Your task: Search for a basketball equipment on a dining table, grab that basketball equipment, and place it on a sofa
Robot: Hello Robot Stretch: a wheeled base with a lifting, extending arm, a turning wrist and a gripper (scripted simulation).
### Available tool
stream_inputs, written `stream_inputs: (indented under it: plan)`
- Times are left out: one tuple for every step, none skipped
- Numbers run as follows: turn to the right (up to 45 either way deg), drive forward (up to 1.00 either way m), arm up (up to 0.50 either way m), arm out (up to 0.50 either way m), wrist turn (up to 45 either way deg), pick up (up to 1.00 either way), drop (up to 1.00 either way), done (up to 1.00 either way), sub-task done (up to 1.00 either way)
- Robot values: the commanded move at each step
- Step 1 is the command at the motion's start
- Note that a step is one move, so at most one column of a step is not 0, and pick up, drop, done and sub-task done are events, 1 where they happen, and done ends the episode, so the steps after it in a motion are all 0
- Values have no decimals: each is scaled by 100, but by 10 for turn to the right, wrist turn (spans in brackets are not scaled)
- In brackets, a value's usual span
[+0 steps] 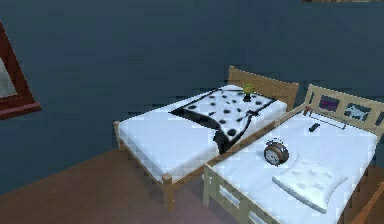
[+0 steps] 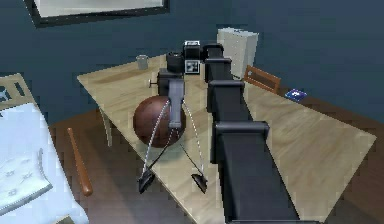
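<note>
Search part looks done. In the arm side view the brown-orange round basketball (image 2: 158, 120) sits near the left edge of the pale wooden dining table (image 2: 320, 140); the dark two-finger gripper (image 2: 172, 184) is right at it, its thin fingers (image 2: 144, 183) running down across the ball's front. The ball appears to rest on the tabletop behind them, and the fingers are spread wide open, so the gripper does not have hold of it. We judge the grab in hand but not yet made; the lift, the carry to a sofa and the setting down are all left.

Arm side view, left to right:
- corner of a white-covered bed (image 2: 20, 160) at the edge
- a long wooden stick (image 2: 78, 160), bat-like, on the brown floor between bed and table
- a small grey cup (image 2: 142, 62) at the table's far end
- a white boxy object (image 2: 238, 45) beyond the arm
- a wooden chair back (image 2: 262, 78) on the far side
- a small blue flat thing (image 2: 296, 95) on the floor beyond the table

Forward view, left to right:
- a red-brown framed picture (image 1: 12, 75) on the dark blue wall
- a wooden bed with black-and-white spotted cover (image 1: 225, 115)
- a second wooden bed (image 1: 345, 150) bearing a round alarm clock (image 1: 276, 152) and a white quilted pillow (image 1: 312, 180)

In the way: both beds close off the path straight ahead, so we expect to turn before driving; the stick lies close to the table and could foul the wheels.
</note>
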Motion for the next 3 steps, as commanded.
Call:
stream_inputs:
  plan:
    - [0,0,0,0,450,0,0,0,0]
    - [0,0,0,0,450,0,0,0,0]
    - [0,0,0,0,450,0,0,0,0]
